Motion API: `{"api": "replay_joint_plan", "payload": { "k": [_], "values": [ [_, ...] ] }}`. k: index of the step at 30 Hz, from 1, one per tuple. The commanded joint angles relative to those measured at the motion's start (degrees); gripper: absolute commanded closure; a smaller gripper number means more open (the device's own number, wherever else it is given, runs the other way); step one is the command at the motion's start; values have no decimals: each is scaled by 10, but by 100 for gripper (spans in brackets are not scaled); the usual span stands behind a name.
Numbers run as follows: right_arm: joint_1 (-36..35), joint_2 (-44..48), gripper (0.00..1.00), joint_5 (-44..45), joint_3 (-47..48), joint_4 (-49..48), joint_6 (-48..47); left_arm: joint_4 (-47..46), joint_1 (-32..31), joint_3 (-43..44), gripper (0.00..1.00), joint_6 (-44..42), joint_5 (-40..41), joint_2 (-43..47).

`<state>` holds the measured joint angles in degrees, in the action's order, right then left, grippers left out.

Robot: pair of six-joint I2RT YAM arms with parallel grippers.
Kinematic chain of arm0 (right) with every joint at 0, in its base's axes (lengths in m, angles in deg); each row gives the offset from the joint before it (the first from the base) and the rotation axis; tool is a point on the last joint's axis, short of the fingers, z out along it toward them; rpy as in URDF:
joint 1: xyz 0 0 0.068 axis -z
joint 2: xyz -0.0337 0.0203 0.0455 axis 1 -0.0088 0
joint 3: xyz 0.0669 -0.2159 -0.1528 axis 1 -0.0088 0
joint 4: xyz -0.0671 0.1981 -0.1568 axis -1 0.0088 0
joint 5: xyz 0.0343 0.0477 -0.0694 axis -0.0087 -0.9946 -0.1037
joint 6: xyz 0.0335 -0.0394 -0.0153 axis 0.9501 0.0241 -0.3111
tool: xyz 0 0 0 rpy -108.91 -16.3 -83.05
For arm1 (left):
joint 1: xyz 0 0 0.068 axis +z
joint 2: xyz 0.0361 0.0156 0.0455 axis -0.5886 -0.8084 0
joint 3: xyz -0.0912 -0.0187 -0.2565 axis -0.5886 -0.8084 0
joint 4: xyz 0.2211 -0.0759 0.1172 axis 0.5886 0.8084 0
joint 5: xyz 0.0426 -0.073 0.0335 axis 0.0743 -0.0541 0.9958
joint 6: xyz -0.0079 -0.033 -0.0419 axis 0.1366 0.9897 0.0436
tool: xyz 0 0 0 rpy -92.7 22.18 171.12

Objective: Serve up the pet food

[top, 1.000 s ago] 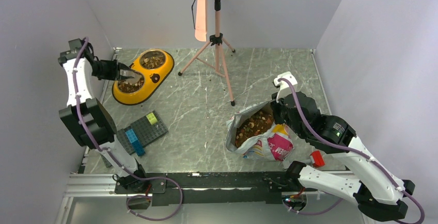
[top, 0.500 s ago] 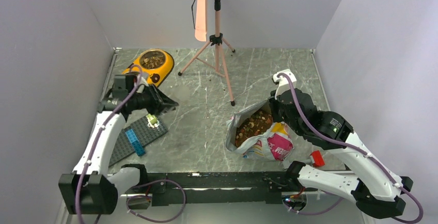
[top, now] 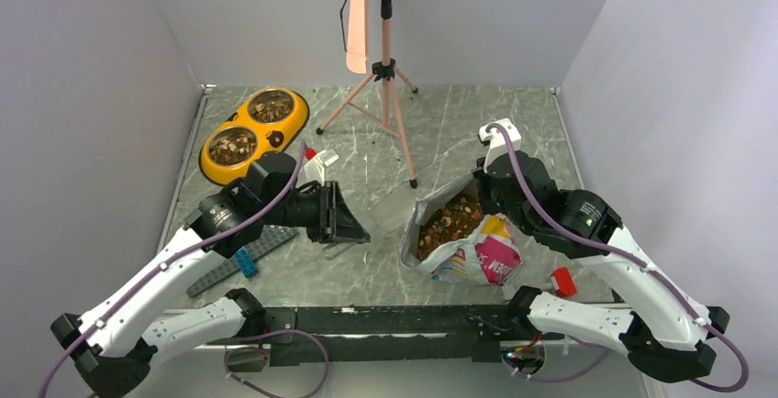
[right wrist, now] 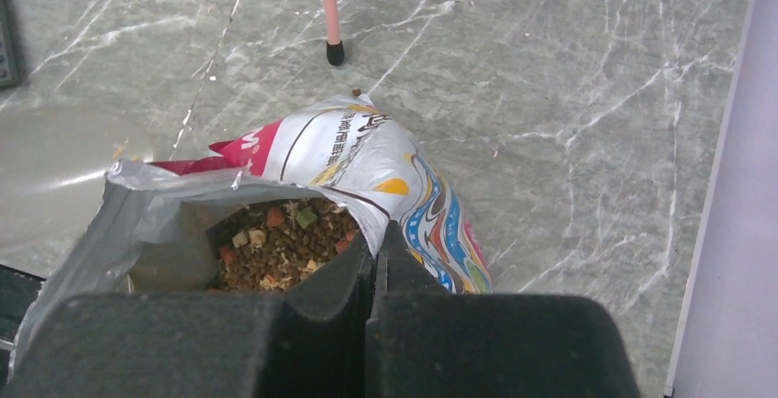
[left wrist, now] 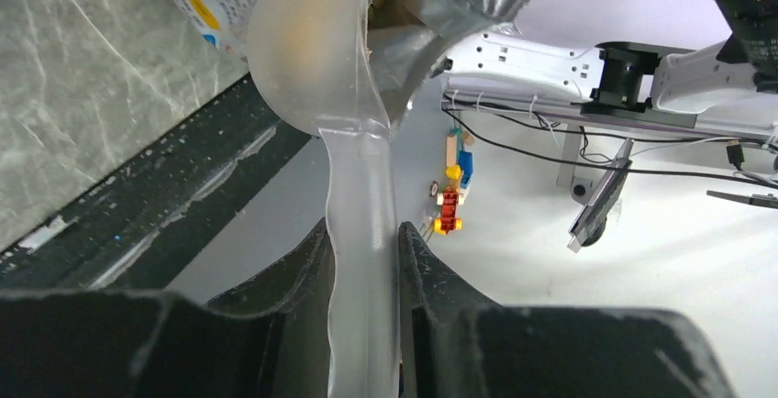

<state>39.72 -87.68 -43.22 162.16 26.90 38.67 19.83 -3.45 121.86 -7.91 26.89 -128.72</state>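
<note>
Top external view: the pet food [top: 448, 222] lies as a loose heap inside the open bag [top: 482, 259], which rests on the table [top: 459, 132] right of centre. More pellets sit in both bowls of the yellow dish [top: 213, 173] at the far left. My right tool [top: 481, 189] is pressed together on the far rim of the bag and holds the mouth open. The right wrist view confirms the pinch, with kibble just below the rim. My left tool [top: 349, 226] pinches the handle of a translucent scoop [left wrist: 316, 59]. Whether the scoop touches the bag, or carries any pellets, I cannot tell. Judgement: the heap lies directly to the right of my left tool, along the scoop's long axis. The left arm is therefore the one placed to dip in, and the dish is well apart on its far-left side.
</note>
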Motion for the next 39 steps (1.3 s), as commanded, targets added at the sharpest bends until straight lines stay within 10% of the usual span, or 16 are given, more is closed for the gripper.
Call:
{"api": "replay_joint_plan", "payload": {
  "k": [1, 9, 16, 26, 33, 39],
  "values": [
    [1, -4, 100, 4, 55, -82, -11, 16, -75, 64, 100, 44, 81, -3],
    [2, -1, 100, 6, 65, -76, -10, 55, -103, -11, 100, 50, 156, -14],
    [1, 26, 100, 12, 45, -67, 20, 40, -104, -102, 100, -39, 386, -60],
    [1, 32, 100, 14, 49, -45, 30, -73, -67, -242, 100, -30, 410, -85],
    [1, 26, 100, 0, 44, -52, 18, -4, -30, -266, 42, 9, 383, -92],
    [1, 16, 100, -18, 42, -65, 4, 65, -30, -204, 19, -16, 404, -25]
  ]
}}
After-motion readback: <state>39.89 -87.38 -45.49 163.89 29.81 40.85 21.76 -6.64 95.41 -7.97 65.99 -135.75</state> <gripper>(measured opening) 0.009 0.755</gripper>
